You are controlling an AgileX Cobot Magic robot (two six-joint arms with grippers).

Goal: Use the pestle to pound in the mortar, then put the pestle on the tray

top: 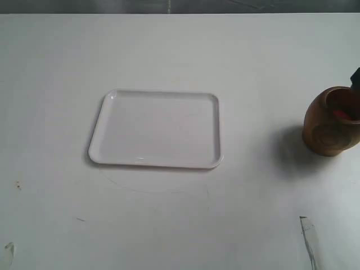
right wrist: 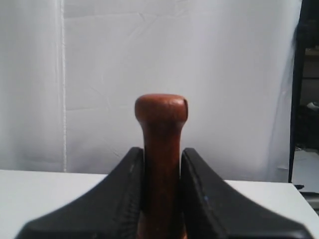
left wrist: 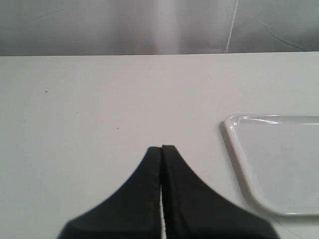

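The white tray [top: 157, 129] lies flat in the middle of the table with nothing on it. At the right edge of the exterior view stands the light-brown mortar [top: 326, 130], and a reddish bit of the pestle [top: 341, 114] shows inside its mouth. In the right wrist view my right gripper [right wrist: 162, 149] is shut on the pestle [right wrist: 161, 112], whose rounded end sticks out past the fingertips. My left gripper [left wrist: 162, 147] is shut on nothing, well above bare table beside a corner of the tray [left wrist: 279, 164]; the exterior view does not show it.
A clear scrap of tape [top: 307, 232] lies near the front right of the white table [top: 253, 56]. A small dark speck [top: 18, 185] marks the front left. A white curtain [right wrist: 149, 59] hangs behind the table, with a dark rack [right wrist: 305, 99] beside it.
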